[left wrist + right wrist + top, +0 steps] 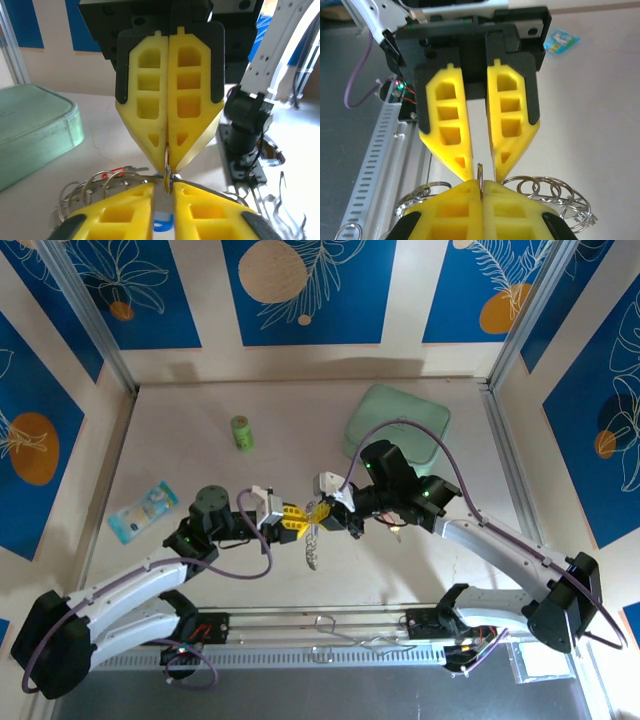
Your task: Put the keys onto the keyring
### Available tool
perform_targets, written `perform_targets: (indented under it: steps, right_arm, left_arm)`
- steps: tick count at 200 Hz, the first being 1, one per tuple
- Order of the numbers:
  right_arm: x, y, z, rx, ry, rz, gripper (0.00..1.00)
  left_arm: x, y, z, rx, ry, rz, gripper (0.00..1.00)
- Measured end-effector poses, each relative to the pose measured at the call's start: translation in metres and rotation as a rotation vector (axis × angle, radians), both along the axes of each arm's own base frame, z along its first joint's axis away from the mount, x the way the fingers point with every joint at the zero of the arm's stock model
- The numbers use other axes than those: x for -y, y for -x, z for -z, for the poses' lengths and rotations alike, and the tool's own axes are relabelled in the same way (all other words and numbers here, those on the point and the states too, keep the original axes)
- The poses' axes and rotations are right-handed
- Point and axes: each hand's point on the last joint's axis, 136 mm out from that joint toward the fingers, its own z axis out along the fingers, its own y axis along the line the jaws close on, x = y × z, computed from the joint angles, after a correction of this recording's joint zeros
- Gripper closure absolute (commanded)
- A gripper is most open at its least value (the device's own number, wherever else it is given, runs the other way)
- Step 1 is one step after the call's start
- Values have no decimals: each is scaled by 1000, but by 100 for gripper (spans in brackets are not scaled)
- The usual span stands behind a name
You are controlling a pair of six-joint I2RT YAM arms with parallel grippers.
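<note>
There's the right tool (167,162) pinching the keyring (312,545) wire tight, and the left tool (483,174) faces it, fingers slightly parted around that wire. The ring's fringe dangles toward 6 o'clock, mid-worktop (300,410), with a blue tag (162,222) peeking beneath the left fingers.

In the left wrist view the keyring (105,181) shows a few loops, and the rest is hidden behind the yellow fingers of the left gripper (165,187). Just below the keyring a blue tag (163,223) peeps from the gap between those fingers, cut by the bottom edge, its key hidden. Left of the keyring the green case (35,125) runs off the picture's edge. In the right wrist view the right gripper (481,184) covers the keyring's middle. From above, the keyring's pieces are too small to tell apart.
</note>
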Motion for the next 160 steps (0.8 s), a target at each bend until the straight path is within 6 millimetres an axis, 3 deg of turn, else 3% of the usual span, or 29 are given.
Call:
perform_targets:
  steps: [67,128,141,160]
  right_arm:
    - [-2,4,10,28,122,-36,100]
    - [-3,4,11,26,177,-44,100]
    - [-3,5,13,20,183,-47,100]
    - [-2,5,12,9,181,-40,74]
  left_arm:
    - [0,1,9,-5,-92,21,81]
    - [4,4,10,-21,-113,65,100]
    - [4,5,11,-25,-115,71,100]
    - [4,6,11,-27,-116,72,100]
